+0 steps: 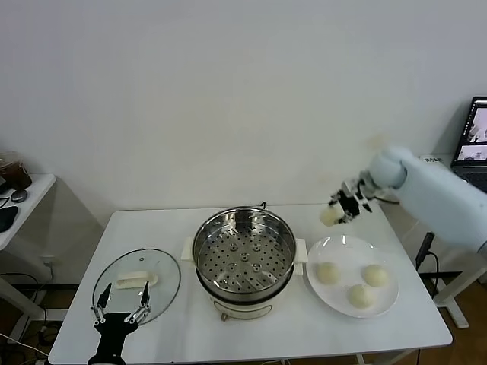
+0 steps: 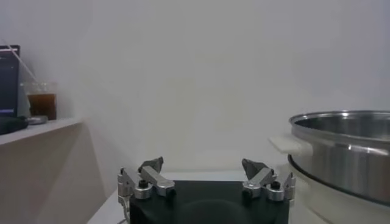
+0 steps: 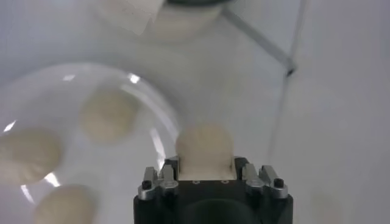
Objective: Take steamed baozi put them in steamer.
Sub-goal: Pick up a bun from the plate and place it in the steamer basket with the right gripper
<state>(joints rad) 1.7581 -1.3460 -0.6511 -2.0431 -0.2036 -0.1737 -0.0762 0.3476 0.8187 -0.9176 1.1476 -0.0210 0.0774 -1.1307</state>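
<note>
The steamer (image 1: 243, 258) stands at the table's middle, its perforated tray bare; its wall also shows in the left wrist view (image 2: 344, 152). My right gripper (image 1: 338, 211) is shut on one baozi (image 1: 330, 215) and holds it in the air above the far rim of the white plate (image 1: 342, 245), to the right of the steamer. In the right wrist view the held baozi (image 3: 204, 149) sits between the jaws. Three baozi (image 1: 327, 272) (image 1: 374, 274) (image 1: 360, 296) lie on the plate; they also show in the right wrist view (image 3: 109, 114). My left gripper (image 1: 119, 310) is open and empty near the table's front left corner.
A round glass lid (image 1: 137, 280) with a white handle lies flat left of the steamer, just beyond my left gripper. A side table (image 1: 19, 205) with a cup stands at far left. A laptop (image 1: 473, 137) stands at far right.
</note>
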